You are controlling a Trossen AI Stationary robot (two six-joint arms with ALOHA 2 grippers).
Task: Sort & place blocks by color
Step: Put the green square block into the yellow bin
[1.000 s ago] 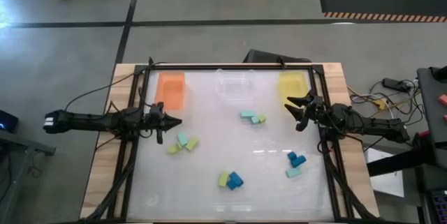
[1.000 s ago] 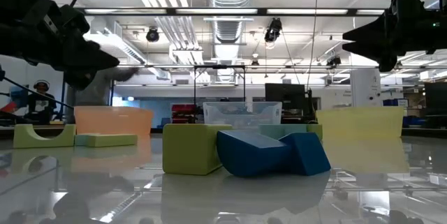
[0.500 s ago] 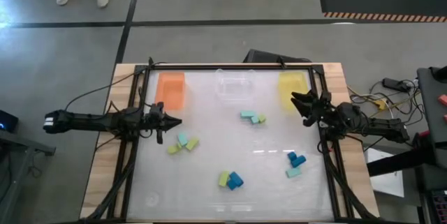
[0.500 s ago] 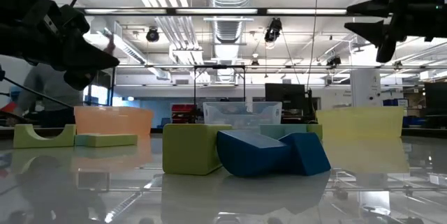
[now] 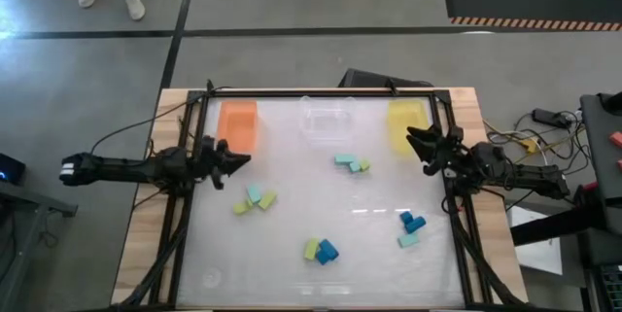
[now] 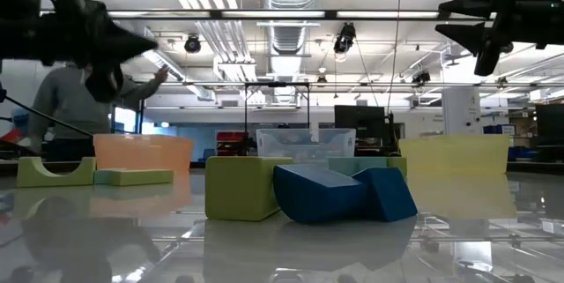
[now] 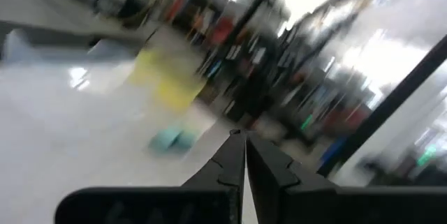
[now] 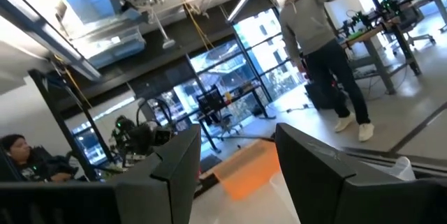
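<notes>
Small blocks lie flat on the glossy table in separate clusters: teal and yellow-green blocks point(image 5: 255, 198), a teal and yellow-green pair point(image 5: 352, 163), a yellow-green and blue pair point(image 5: 321, 250) point(image 6: 300, 190), and blue and teal blocks point(image 5: 411, 226). My left gripper point(image 5: 238, 159) point(image 7: 237, 137) is shut and hangs in the air just inside the left edge, near the orange tray point(image 5: 236, 124). My right gripper point(image 5: 413, 142) point(image 8: 234, 147) is open and raised in the air beside the yellow tray point(image 5: 409, 122). Neither gripper holds anything.
Three trays stand along the far edge: orange, clear point(image 5: 326, 121) and yellow. A black frame point(image 5: 321, 91) runs around the table. A person point(image 8: 314, 42) walks in the room beyond. Bare table surface lies between the block clusters.
My left gripper has risen and tipped upward, shifting slightly toward the far edge, staying shut. My right gripper has lifted and moved a little toward the far edge, near the yellow tray. The blocks have not moved.
</notes>
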